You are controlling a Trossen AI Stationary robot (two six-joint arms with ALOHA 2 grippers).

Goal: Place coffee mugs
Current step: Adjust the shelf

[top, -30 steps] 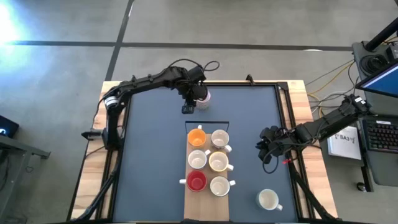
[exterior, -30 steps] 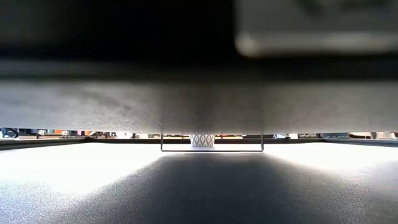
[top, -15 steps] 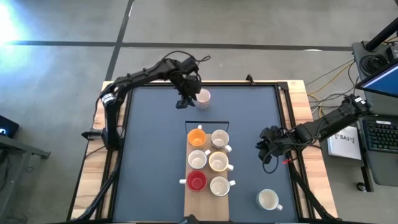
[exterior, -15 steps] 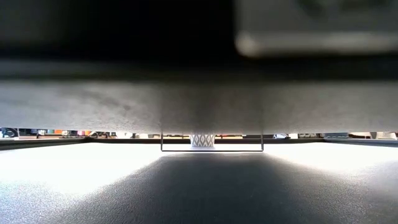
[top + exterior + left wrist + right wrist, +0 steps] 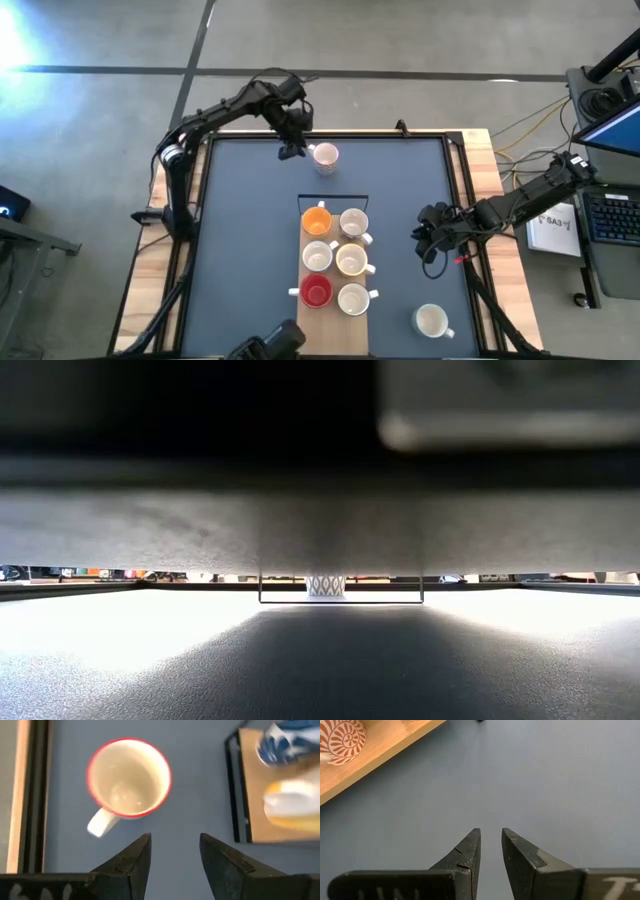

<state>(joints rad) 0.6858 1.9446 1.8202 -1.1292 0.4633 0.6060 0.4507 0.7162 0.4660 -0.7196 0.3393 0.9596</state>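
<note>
White with a red rim, the mug [image 5: 325, 156] sat alone at the tabletop's [image 5: 240, 250] far end, while the left gripper [image 5: 292, 150] was in the air near it, jaws open, holding nothing.

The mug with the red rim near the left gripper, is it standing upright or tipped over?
Upright. The left wrist view looks straight down into the red-rimmed mug: round mouth facing up, empty inside, handle out to the side. The left gripper is open, apart from it.
</note>
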